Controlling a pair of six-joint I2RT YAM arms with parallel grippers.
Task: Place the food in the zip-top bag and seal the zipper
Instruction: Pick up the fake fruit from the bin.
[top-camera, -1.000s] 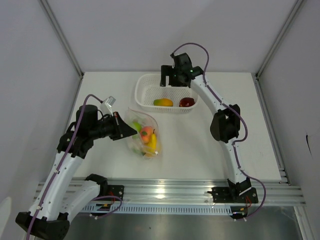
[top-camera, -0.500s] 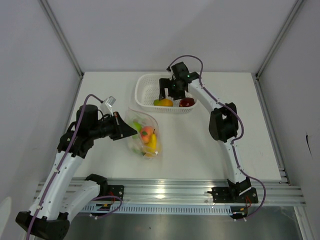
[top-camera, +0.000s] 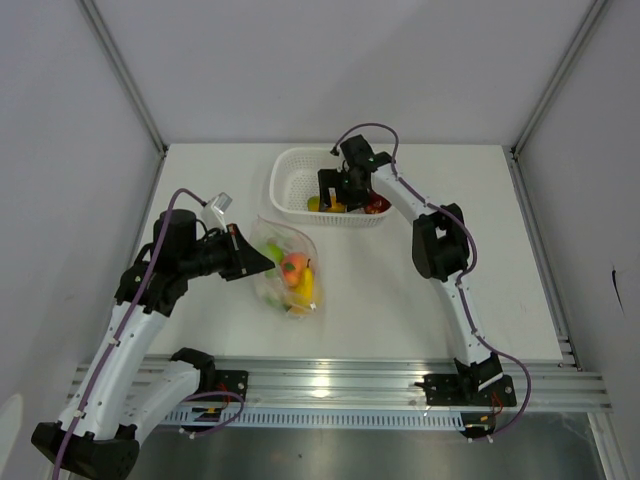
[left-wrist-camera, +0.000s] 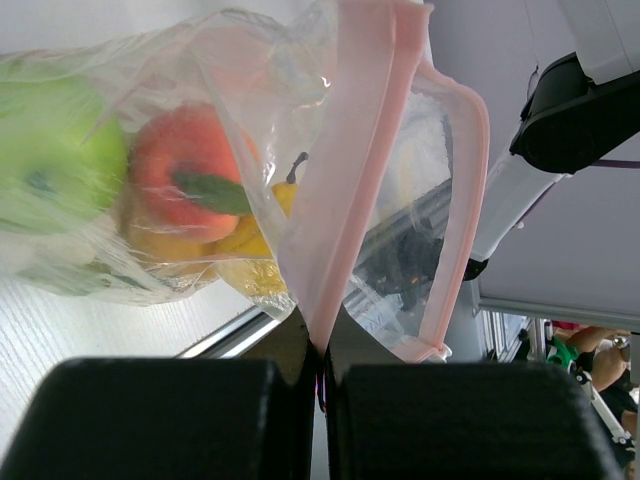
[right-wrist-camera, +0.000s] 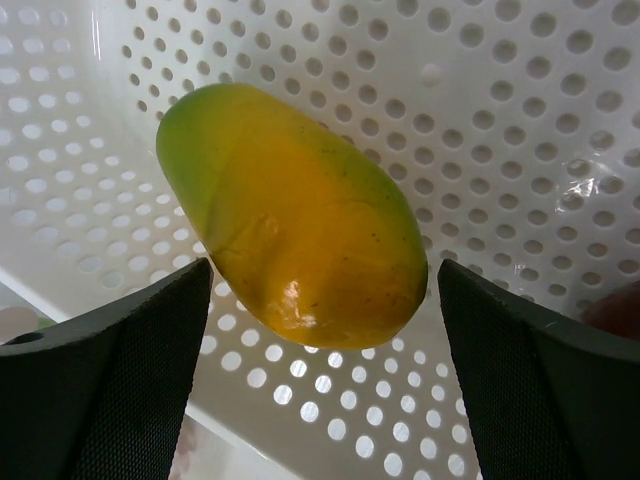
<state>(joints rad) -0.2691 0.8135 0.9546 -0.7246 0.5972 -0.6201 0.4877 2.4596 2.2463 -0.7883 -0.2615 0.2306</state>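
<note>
Your right gripper (right-wrist-camera: 322, 300), wide open and empty, straddles the mango (right-wrist-camera: 290, 215) in the basket (right-wrist-camera: 520, 110); lower it, then close across its middle (left gripper (left-wrist-camera: 322, 370) pinches the bag (left-wrist-camera: 250, 90) by its rim).

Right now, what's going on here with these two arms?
The left gripper is shut on the rim of the clear bag, holding its mouth open; several toy fruits are inside. The right gripper is open in the white basket, straddling a mango, not yet gripped.
</note>
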